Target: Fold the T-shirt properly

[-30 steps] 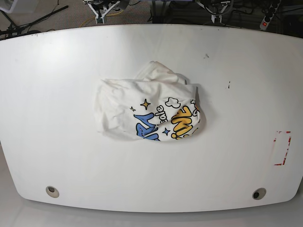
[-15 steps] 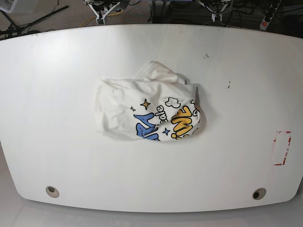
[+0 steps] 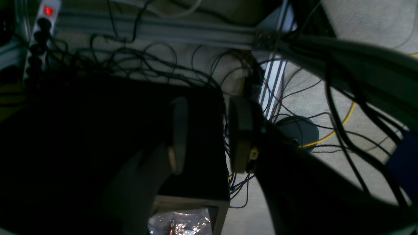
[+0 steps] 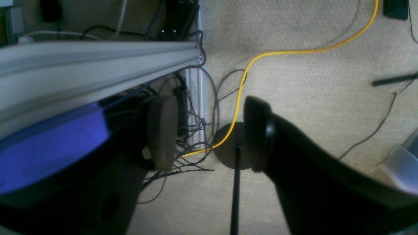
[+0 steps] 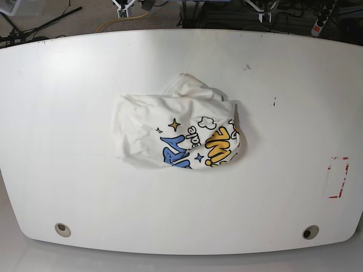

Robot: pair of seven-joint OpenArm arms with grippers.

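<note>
The white T-shirt lies bunched in a loose heap at the middle of the white table, with blue and yellow lettering, stars and a cloud facing up on its front right part. My left gripper is open and empty, hanging over floor cables behind the table. My right gripper is open and empty above the carpet and a yellow cable. Only small bits of the arms show at the top edge of the base view. The shirt is in neither wrist view.
A red-marked rectangle sits near the table's right edge. Two round holes lie near the front edge. Aluminium frame rails, a power strip and tangled cables lie behind the table.
Both arms have drawn back further past the table's far edge, so less of them shows in the base view. The T-shirt has not moved.
</note>
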